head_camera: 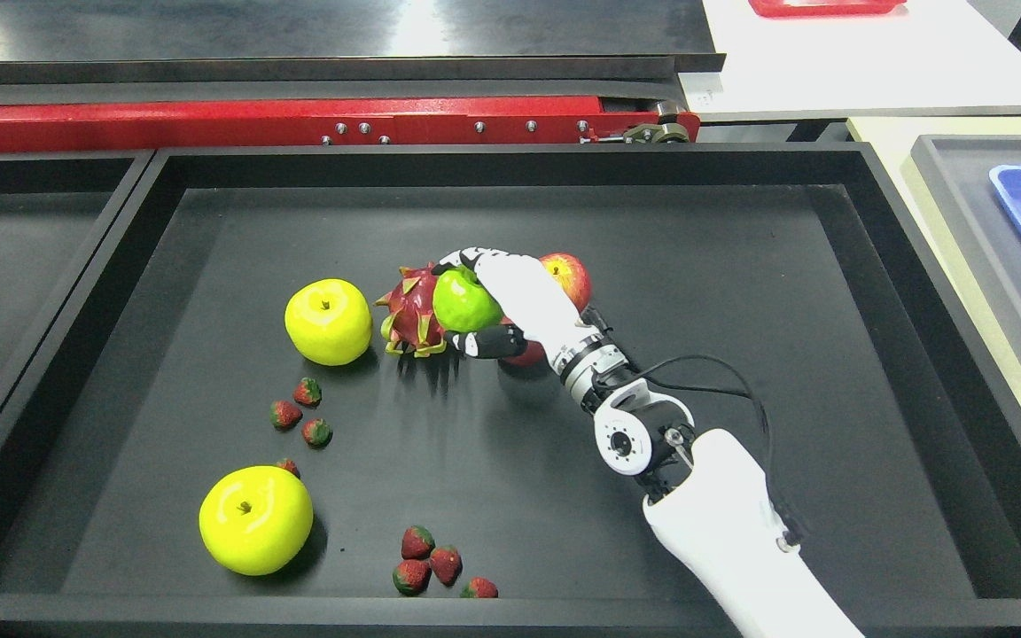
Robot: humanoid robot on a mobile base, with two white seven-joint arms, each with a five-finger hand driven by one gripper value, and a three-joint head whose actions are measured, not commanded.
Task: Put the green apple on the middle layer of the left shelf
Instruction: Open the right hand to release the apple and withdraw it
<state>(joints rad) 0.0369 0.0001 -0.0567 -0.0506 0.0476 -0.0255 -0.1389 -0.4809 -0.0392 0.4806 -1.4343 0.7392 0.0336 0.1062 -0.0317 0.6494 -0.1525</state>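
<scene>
Head view: right hand [510, 306] grips green apple [464, 301].

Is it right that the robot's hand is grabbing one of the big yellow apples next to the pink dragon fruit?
Not quite. In the head view the right hand is closed on the green apple, not a yellow one. It is next to the pink dragon fruit. Both yellow apples lie untouched in the black tray.
</scene>
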